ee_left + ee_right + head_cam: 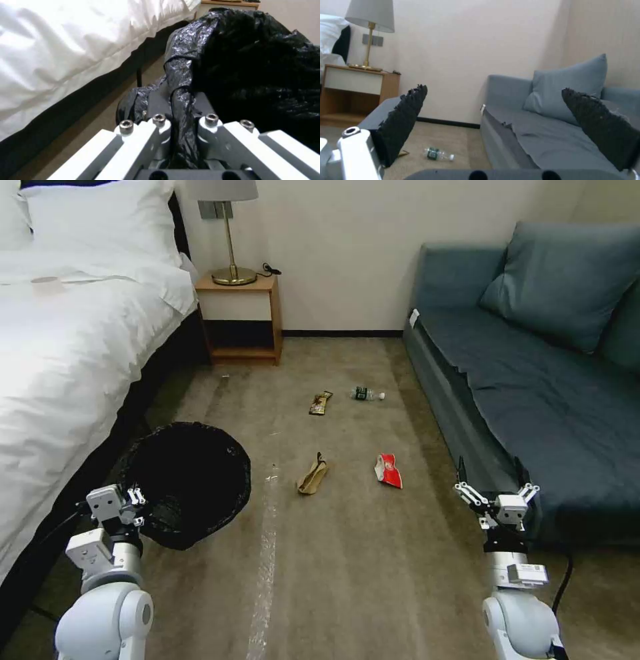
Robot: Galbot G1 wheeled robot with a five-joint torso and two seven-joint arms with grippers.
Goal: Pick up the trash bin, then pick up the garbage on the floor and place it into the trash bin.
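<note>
Left gripper (181, 130) is clamped on the near rim of the trash bin (190, 483), a fold of black liner pinched between its jaws in the left wrist view, so you've got the bin by its edge. It sits low at your left beside the bed (73, 353), mouth tipped toward the camera; I can't tell if it's off the carpet. Holding it there looks meant to keep the opening next to the litter. Right gripper (497, 493) hangs spread wide and empty near the sofa (533, 400), free for picking. Garbage is all on the carpet, apart from each other: tan paper bag (312, 475) and red-and-white wrapper (388, 471) nearer, snack bar wrapper (321, 403) and small bottle (366, 394) farther out.
</note>
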